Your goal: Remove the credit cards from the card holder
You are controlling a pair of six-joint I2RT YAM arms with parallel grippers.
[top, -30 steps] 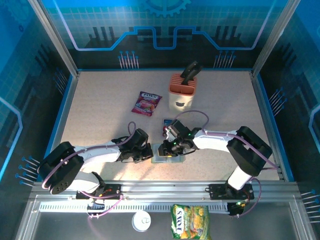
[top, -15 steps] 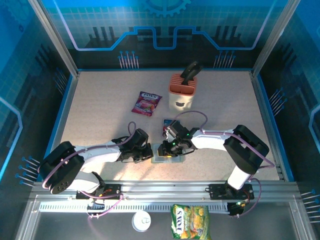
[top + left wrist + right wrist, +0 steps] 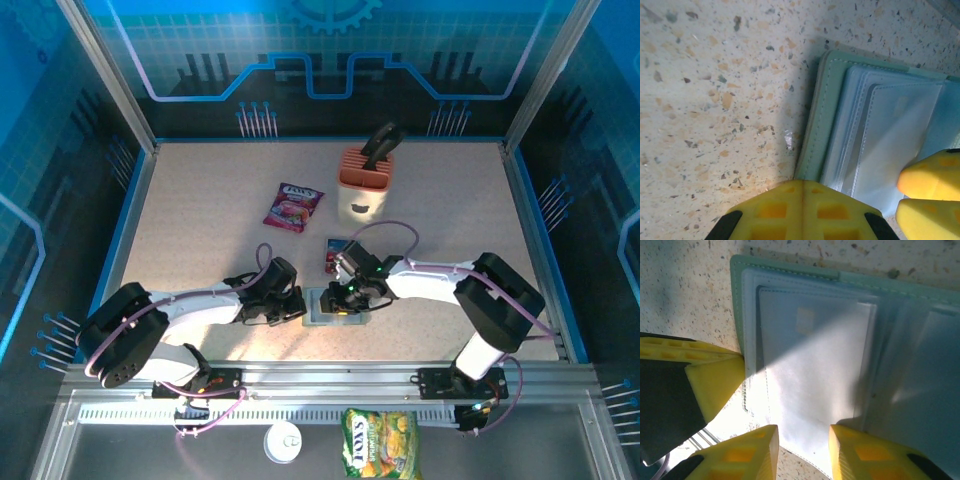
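The grey-green card holder (image 3: 325, 312) lies open and flat near the table's front middle. Its pale blue-grey sleeves (image 3: 815, 370) look blank, with no card colour showing through. My left gripper (image 3: 802, 205) is shut, and its yellow tips rest against the card holder's (image 3: 822, 130) green left edge. My right gripper (image 3: 803, 452) is open, with its fingers (image 3: 865, 452) straddling the front edge of the left sleeve. The right gripper's fingers (image 3: 932, 192) also sit on the sleeve's right side. One credit card (image 3: 335, 249), red with blue, lies on the table just behind the right gripper (image 3: 348, 297).
A purple-red snack packet (image 3: 293, 206) lies at the middle left. A peach slotted block (image 3: 363, 182) with a black handle (image 3: 381, 142) stands behind. A green-yellow snack bag (image 3: 380, 445) and a white disc (image 3: 285, 441) lie below the front rail.
My right gripper has shifted slightly over the open holder. The left arm and the holder have stayed put.
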